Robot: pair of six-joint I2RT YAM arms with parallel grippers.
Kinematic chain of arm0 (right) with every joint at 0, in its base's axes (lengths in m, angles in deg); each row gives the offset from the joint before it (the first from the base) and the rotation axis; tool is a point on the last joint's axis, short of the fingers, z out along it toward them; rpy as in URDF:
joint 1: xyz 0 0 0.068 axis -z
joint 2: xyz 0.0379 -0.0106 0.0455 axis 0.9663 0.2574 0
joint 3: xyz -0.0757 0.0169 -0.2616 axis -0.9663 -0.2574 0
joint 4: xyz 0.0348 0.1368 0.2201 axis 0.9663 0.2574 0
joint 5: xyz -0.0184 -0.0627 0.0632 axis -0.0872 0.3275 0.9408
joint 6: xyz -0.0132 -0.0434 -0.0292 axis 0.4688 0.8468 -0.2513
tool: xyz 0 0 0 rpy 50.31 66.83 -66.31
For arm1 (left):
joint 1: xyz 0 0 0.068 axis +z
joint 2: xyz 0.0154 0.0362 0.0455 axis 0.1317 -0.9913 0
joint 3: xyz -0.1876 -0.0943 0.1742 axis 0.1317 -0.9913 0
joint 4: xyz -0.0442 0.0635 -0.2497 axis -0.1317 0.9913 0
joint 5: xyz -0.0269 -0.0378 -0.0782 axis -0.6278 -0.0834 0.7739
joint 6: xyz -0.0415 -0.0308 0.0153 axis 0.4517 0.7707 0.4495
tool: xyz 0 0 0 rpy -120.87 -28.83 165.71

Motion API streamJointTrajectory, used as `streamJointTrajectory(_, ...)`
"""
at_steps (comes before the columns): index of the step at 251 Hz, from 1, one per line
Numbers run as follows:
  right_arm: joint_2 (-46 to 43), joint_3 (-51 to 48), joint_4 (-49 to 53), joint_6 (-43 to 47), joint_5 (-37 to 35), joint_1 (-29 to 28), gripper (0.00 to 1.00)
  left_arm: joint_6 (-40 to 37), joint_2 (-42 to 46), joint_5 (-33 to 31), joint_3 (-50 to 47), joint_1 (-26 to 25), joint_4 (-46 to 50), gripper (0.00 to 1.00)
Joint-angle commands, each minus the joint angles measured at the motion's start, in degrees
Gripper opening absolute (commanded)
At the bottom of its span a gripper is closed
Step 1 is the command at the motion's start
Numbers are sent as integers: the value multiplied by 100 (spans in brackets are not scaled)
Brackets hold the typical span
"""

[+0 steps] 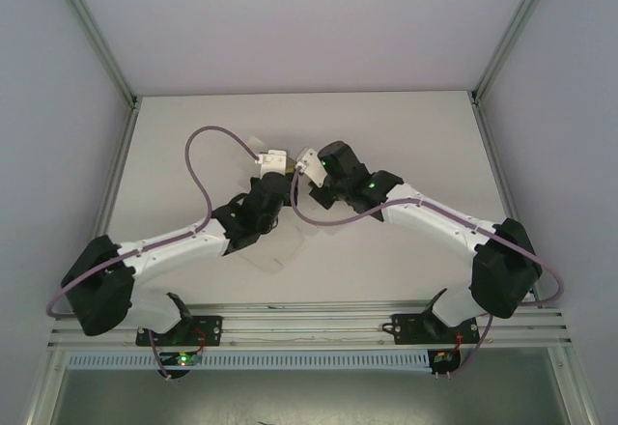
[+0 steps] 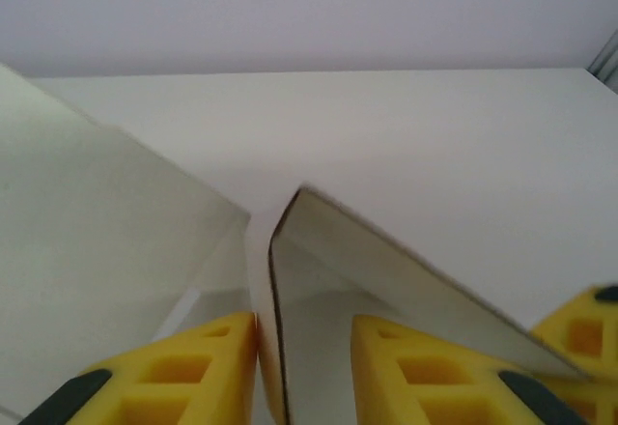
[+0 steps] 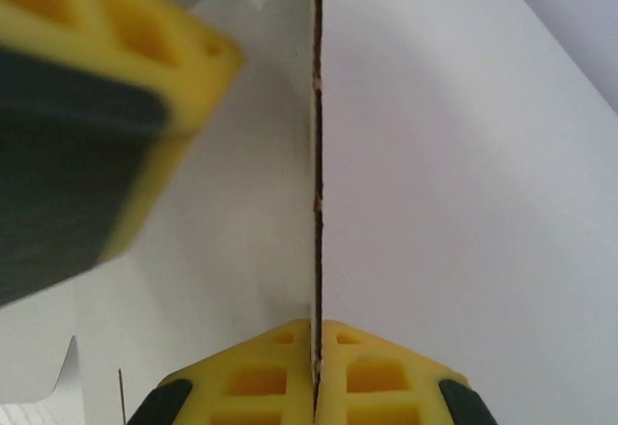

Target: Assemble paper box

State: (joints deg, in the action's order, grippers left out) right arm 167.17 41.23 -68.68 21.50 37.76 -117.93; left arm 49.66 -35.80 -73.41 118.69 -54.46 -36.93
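The paper box point(image 1: 275, 253) is a white card sheet with folded panels, held up above the middle of the table between both arms. My right gripper point(image 1: 304, 162) point(image 3: 316, 326) is shut on a thin card edge point(image 3: 317, 135), seen end-on. My left gripper point(image 1: 275, 162) point(image 2: 304, 324) stands open, its yellow fingers apart. An upright card panel point(image 2: 386, 270) runs between them, lying against the left pad point(image 2: 208, 357) and clear of the right one. One left finger point(image 3: 106, 87) shows blurred in the right wrist view. A right finger point(image 2: 579, 333) shows at the left wrist view's lower right.
The white table point(image 1: 406, 126) lies inside white walls with aluminium corner posts point(image 1: 92, 34). A purple cable point(image 1: 198, 169) loops beside the left arm. An aluminium rail point(image 1: 309, 324) at the near edge carries both arm bases.
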Motion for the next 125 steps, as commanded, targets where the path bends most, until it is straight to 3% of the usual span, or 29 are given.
streamJointTrajectory(1, -226, 71, -356, 180, 188, 127, 0, -93, 551, 244, -183, -5, 679, 40)
streamJointTrajectory(55, -270, 19, -244, 244, 287, 312, 0, 6, 1685, 527, -380, 386, 1680, 71)
streamJointTrajectory(77, -310, -25, -214, 412, 394, 352, 0, 41, 2055, 738, -353, 697, 2203, 99)
streamJointTrajectory(96, -349, -78, -192, 597, 570, 396, 0, 163, 2257, 1135, -229, 1222, 2750, 100)
streamJointTrajectory(125, -352, -71, -14, 884, 1003, 531, 0, -67, 2281, 2745, -138, 2306, 3092, 100)
